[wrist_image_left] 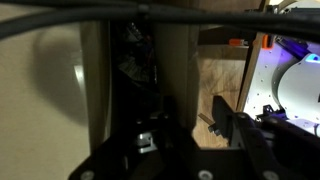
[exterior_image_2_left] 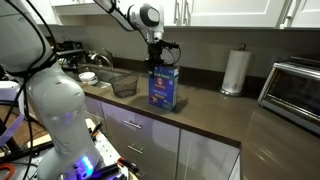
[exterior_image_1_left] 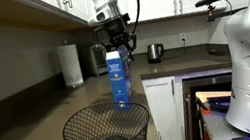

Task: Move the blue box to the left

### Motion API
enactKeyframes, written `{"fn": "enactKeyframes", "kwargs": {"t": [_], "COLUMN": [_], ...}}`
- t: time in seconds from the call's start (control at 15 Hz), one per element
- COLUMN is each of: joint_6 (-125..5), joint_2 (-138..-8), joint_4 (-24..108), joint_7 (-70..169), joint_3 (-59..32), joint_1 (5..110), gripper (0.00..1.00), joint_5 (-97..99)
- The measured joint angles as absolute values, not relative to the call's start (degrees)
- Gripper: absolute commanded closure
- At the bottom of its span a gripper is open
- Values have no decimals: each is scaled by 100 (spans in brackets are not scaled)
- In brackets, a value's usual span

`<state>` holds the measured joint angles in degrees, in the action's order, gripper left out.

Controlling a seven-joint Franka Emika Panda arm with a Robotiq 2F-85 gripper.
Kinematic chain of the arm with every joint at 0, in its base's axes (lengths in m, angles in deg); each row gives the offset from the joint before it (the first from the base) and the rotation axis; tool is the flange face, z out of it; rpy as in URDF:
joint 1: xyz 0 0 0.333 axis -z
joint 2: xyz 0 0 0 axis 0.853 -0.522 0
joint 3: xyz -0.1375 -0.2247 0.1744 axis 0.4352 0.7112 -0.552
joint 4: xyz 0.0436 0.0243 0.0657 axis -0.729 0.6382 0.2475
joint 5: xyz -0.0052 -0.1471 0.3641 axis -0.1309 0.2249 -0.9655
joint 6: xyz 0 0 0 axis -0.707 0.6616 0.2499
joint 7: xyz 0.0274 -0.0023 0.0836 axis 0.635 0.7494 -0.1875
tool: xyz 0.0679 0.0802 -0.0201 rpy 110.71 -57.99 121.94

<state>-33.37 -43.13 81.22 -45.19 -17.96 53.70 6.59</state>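
The blue box [exterior_image_1_left: 119, 81] stands upright on the dark countertop [exterior_image_1_left: 65, 105], close to its front edge. In an exterior view its broad face with the yellow-orange picture [exterior_image_2_left: 164, 90] shows. My gripper [exterior_image_1_left: 116, 45] hangs straight above the box with its fingertips at the box's top, also seen in an exterior view [exterior_image_2_left: 161, 61]. The wrist view is dark. There the box top is a dim strip [wrist_image_left: 133, 60], and one finger of my gripper [wrist_image_left: 185, 120] stands apart from it, so the jaws look open.
A black wire basket [exterior_image_1_left: 105, 134] [exterior_image_2_left: 123, 85] sits beside the box. A paper towel roll [exterior_image_2_left: 234, 72], a silver toaster oven [exterior_image_2_left: 298, 90] and a kettle [exterior_image_1_left: 156, 51] stand on the counter. A white robot body [exterior_image_2_left: 50, 110] is in front of the cabinets.
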Motion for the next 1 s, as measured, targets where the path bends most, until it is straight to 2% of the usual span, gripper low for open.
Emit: {"fn": "enactKeyframes", "kwargs": {"t": [0.2,0.33,1.0], "joint_6": [-3307,-3305,-3154], "joint_2": [-4258,-4197,-3599], "joint_4": [8138,8163,8223], "joint_7": [-4519,-4519,-4466], "joint_3": [-1803,-1810,-1844], "joint_1": [5371,5370,5370], "gripper": [5,0,0], "joint_5": [664,670,691]}}
